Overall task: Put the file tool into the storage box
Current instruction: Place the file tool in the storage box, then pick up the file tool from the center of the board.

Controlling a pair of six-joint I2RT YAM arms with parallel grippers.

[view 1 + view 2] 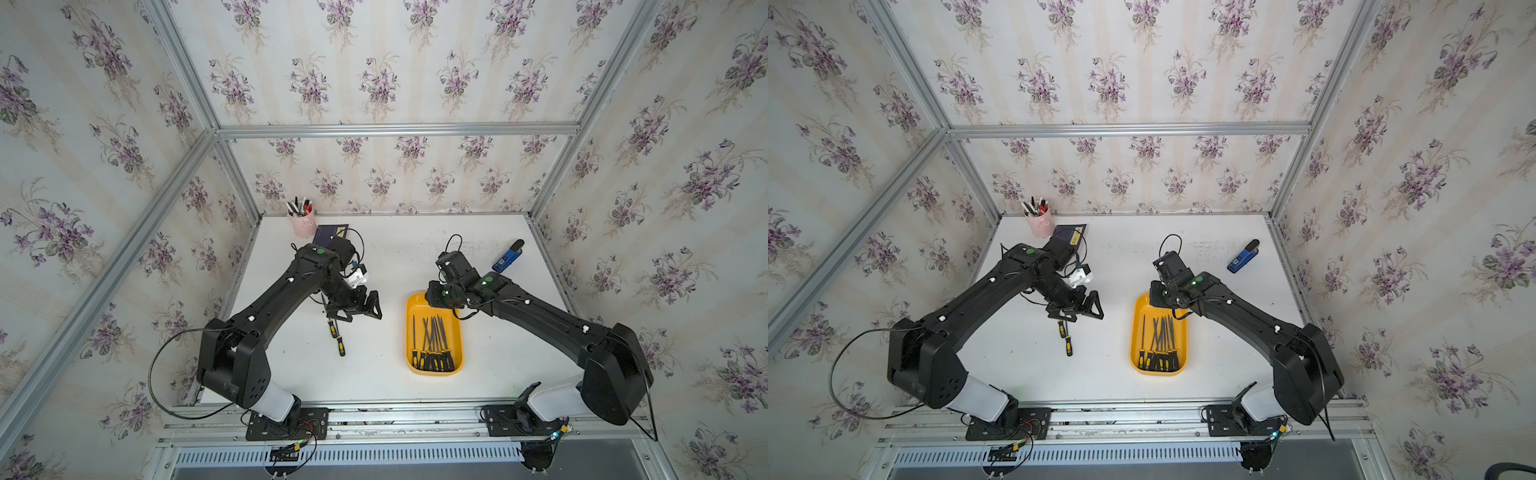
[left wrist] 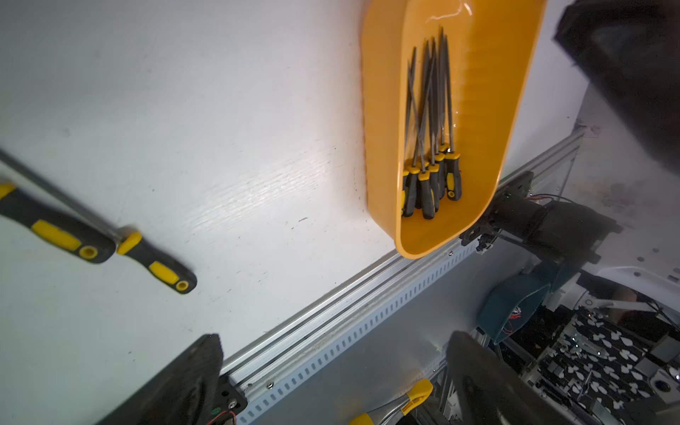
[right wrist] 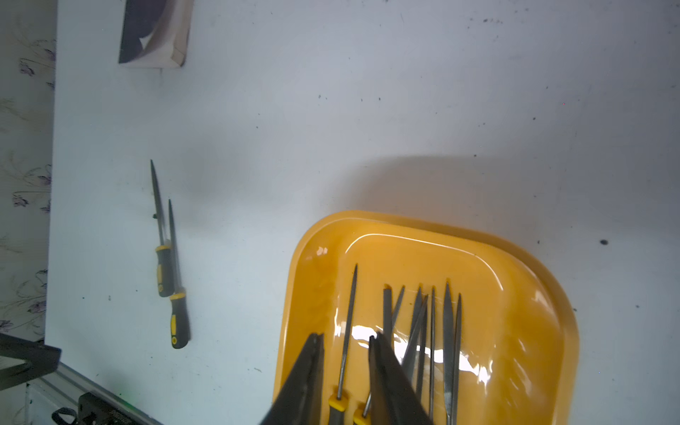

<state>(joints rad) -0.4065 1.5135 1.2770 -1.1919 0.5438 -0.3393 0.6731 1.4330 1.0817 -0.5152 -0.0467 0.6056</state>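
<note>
Right gripper (image 3: 344,340) hangs part open high over the back end of the storage box (image 3: 533,294), where files lie lengthwise, tips toward the back wall (image 1: 395,178). Left gripper (image 1: 357,311), spread wide, hovers over 2 more files (image 1: 340,347) pointing likewise.

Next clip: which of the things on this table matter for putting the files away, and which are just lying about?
Belongs to the job: yellow tray; files already in it; two loose files.
Just lying about: pink pen cup; dark booklet; blue stapler.
</note>
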